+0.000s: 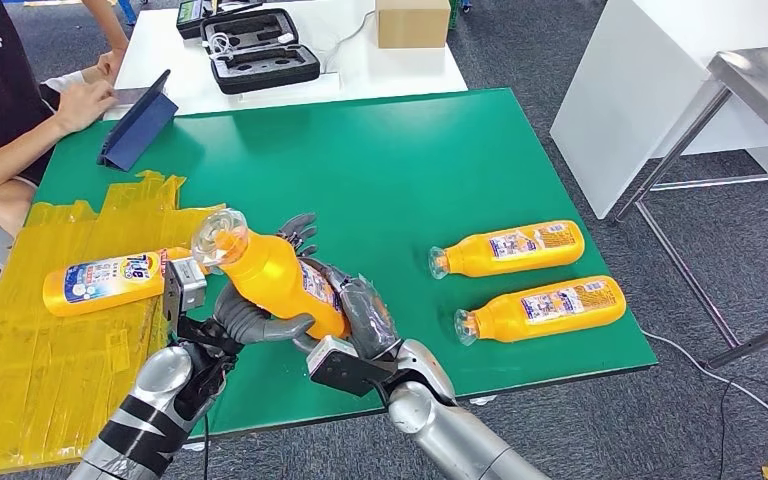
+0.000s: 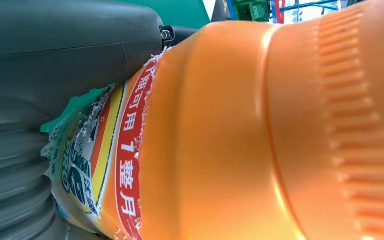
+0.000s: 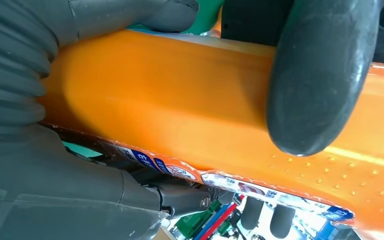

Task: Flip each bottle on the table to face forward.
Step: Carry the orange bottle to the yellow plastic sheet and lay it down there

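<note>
The held bottle (image 1: 278,280) is glossy orange plastic, smooth on its body with raised ribs and small dots moulded in; its paper label (image 2: 111,165) is frayed and torn along the edge. The left hand (image 1: 250,322) and right hand (image 1: 360,318) gripping it wear matt dark-grey rubbery skin, with a ribbed cover at the wrist. The arms (image 1: 460,430) are shiny silver metal. The table (image 1: 410,170) has a smooth matt green top. Left of the bottle lies crinkled, glossy yellow tape (image 1: 50,360). Right of it, two bottles (image 1: 520,248) show the same shiny plastic.
</note>
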Robot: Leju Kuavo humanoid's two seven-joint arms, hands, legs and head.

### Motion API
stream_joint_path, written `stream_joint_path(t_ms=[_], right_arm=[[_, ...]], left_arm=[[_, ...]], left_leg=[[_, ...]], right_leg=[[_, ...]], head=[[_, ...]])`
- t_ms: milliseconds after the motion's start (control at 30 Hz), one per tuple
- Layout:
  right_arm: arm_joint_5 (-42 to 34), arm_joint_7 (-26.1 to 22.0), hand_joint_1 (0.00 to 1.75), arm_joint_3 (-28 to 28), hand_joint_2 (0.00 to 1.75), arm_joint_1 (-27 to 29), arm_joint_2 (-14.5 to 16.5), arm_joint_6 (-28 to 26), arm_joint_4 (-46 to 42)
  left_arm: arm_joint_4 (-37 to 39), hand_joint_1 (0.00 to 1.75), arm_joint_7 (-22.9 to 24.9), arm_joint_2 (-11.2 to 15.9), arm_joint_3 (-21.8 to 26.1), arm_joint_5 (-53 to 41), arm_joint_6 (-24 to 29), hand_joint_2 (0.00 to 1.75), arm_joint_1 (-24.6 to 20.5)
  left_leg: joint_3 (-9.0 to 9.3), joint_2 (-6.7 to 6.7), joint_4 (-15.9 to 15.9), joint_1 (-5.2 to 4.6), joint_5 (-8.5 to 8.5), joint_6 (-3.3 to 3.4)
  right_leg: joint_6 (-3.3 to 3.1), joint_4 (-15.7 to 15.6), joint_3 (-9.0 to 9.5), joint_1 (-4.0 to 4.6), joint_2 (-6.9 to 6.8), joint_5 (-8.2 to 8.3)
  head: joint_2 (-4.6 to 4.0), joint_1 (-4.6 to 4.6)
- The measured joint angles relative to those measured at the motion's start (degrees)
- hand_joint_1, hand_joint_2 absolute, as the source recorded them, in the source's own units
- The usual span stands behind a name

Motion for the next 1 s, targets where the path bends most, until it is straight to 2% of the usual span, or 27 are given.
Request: stream_joint_path(t_ms=[233,267,367,400,933,967,1000], right_arm=[[0.5,0.4,1.75,0.6,1.75,-0.7,0.1,0.2,1.3],[0.5,0.5,1.75,0.7,1.75,-0.8,0.2,0.2,1.6],[0.6,0.5,1.75,0.8,1.75,-1.1,0.4,0.2,2.5],[0.7,0.6,1.75,0.9,1.75,-1.2,0.5,0.2,2.7],[-0.2,1.6,1.75,0.4,1.75,-1.6,0.8,-1.3,3.2],[-0.2,1.6,1.47,0.3,1.75,-1.6,0.8,-1.4,3.1],[-0.2,1.7,1.04,0.2,1.75,-1.6,0.8,-1.6,3.0]], left_arm=[[0.0,0.0,-0.6,0.1,0.2,0.7,1.0,1.75,0.2],[0.0,0.21,-0.7,0.1,0.3,1.0,1.3,1.75,0.3],[0.0,1.51,-0.8,0.1,0.7,1.8,2.1,1.75,0.6],[0.0,1.73,-0.9,0.0,0.8,2.1,2.4,1.75,0.8],[-3.0,1.75,-1.9,-1.1,2.9,3.9,7.2,1.75,2.9],[-3.1,1.75,-1.9,-1.2,2.9,3.8,7.4,1.75,2.9],[-3.2,1.75,-2.0,-1.3,2.9,3.6,7.7,1.75,2.9]], left_leg=[[0.0,0.01,0.0,0.0,0.0,0.0],[0.0,0.03,0.0,0.0,0.0,0.0],[0.0,0.09,0.0,0.0,0.0,0.0],[0.0,0.11,0.0,0.0,0.0,0.0],[-0.05,0.21,0.0,0.0,0.0,0.0],[-0.05,0.22,0.0,0.0,0.0,0.0],[-0.05,0.22,0.0,0.0,0.0,0.0]], right_leg=[[0.0,0.0,-0.01,0.0,0.01,0.0],[0.0,0.0,-0.02,0.0,0.01,0.0],[0.0,0.0,-0.03,0.0,0.02,0.0],[0.0,0.0,-0.04,0.0,0.03,0.0],[-0.01,0.0,-0.15,0.0,0.1,0.02],[-0.01,0.0,-0.16,0.0,0.1,0.02],[-0.01,0.0,-0.16,0.0,0.1,0.02]], head=[[0.0,0.0],[0.0,0.0],[0.0,-0.01],[0.0,-0.01],[0.0,-0.03],[0.0,-0.02],[0.0,-0.03]])
